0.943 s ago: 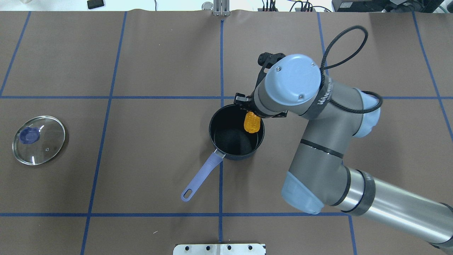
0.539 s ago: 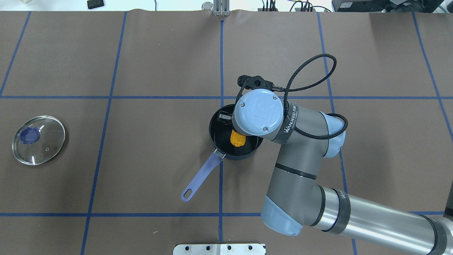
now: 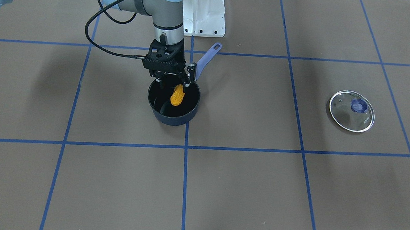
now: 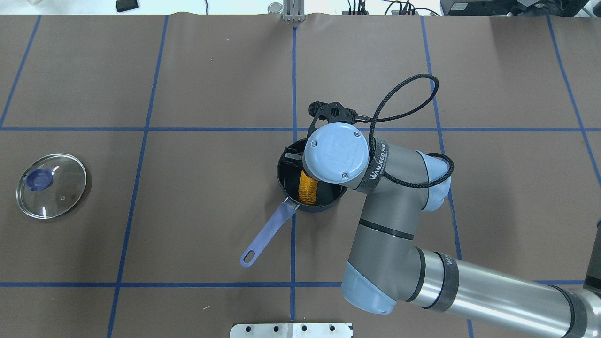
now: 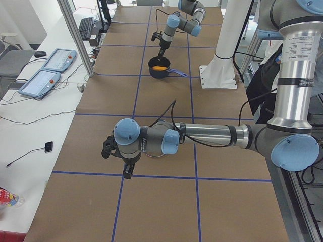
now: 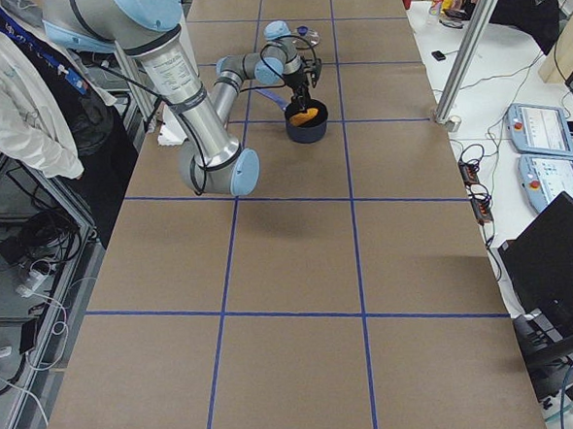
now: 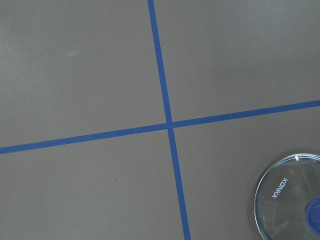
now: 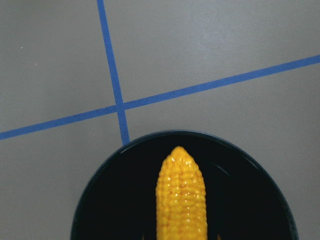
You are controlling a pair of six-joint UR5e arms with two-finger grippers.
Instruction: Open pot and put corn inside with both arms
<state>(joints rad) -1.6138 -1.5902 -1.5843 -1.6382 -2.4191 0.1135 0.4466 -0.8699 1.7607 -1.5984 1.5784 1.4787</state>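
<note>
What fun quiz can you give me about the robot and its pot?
1. True or false: the glass lid sits on the pot.
2. Which arm's gripper is above the pot? A) left B) right
3. Fill in: the yellow thing below that gripper is the ____.
Key: 1 false, the lid lies well apart from the pot. 2 B, the right gripper. 3 corn.

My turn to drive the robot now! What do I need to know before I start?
Right claw: over the pot, looks open.
Left claw: far from the pot; I cannot tell if it is open or shut.
Corn: inside the pot, leaning at a tilt.
Glass lid: off the pot, lying far to the robot's left.
Done: pot opened, corn seems let go inside.
Left: lift the right claw clear.
</note>
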